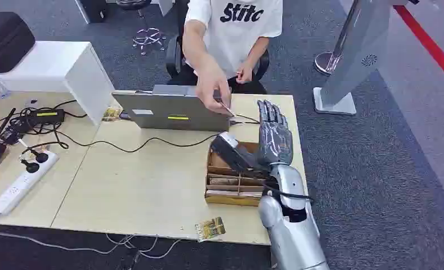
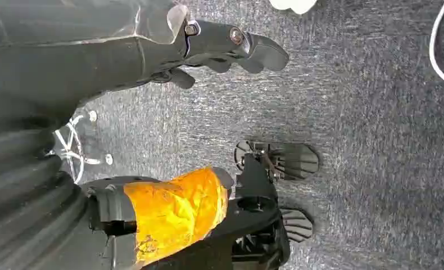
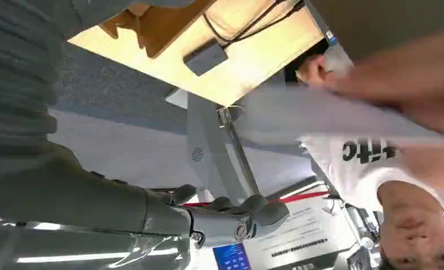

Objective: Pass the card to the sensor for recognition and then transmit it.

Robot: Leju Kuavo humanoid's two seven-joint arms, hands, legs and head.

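A person's hand (image 1: 211, 84) reaches over the table and pinches a thin card (image 1: 224, 105) just left of my right hand's fingertips. My right hand (image 1: 273, 138) stands upright over the table's right end, fingers straight and apart, thumb spread out over the cardboard box, holding nothing. In the right wrist view the card (image 3: 321, 118) is a pale blur with the person's hand (image 3: 399, 84) on it, and a small dark box with a cable (image 3: 205, 56) lies on the table. My left hand (image 2: 231, 45) hangs over the carpet with nothing in it.
A divided cardboard box (image 1: 231, 183) with cards sits under my right hand. A grey laptop (image 1: 172, 109) stands behind it. Cables, a power strip (image 1: 23, 180) and a router lie at the left. A small packet (image 1: 210, 228) rests near the front edge. A grey gate post (image 1: 354, 50) stands on the right.
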